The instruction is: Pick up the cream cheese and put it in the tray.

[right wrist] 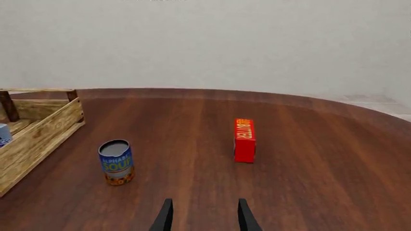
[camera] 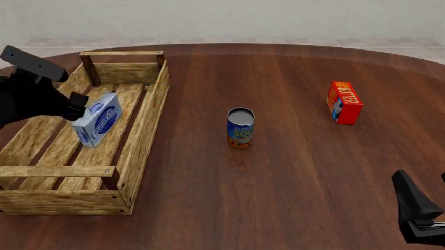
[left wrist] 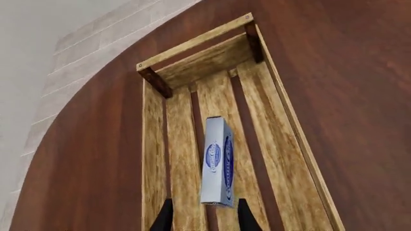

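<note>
The cream cheese [camera: 97, 119], a pale blue-white box with a dark blue oval logo, sits tilted on the floor slats inside the tray [camera: 143, 135]. In the left wrist view the cream cheese [left wrist: 217, 161] lies just past my left gripper [left wrist: 204, 202]. Its fingers [left wrist: 164, 216] are spread wider than the box and do not touch it. In the front view the left gripper [camera: 78, 107] hovers over the tray's left half, right beside the box. My right gripper [camera: 417, 216] stands open low at the table's near right, holding nothing. A sliver of the cream cheese [right wrist: 3, 134] shows in the right wrist view.
A blue-orange soup can [camera: 240, 128] stands upright mid-table, right of the tray. A red-orange butter box [camera: 343, 102] stands on the far right. The tray's wooden walls [left wrist: 196, 45] and corner posts rise around the left gripper.
</note>
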Robot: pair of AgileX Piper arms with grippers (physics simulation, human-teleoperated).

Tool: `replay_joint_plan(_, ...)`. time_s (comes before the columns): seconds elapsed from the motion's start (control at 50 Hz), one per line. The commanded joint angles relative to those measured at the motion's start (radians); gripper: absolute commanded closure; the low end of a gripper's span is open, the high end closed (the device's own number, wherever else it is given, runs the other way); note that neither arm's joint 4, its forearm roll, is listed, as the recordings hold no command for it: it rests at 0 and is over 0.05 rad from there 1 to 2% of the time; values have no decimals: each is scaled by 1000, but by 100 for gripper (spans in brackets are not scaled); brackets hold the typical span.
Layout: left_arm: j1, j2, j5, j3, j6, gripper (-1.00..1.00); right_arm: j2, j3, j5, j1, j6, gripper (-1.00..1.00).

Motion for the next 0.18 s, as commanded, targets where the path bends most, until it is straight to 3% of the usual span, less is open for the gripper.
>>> replay_joint_plan(0.02,-17,-186,-6,85,-89,-100,-3,0,-2,0,5,-100)
replay_joint_plan(0.18,-44,-353,-4,162,-148,-100,-3,0,-4,0,5,-100)
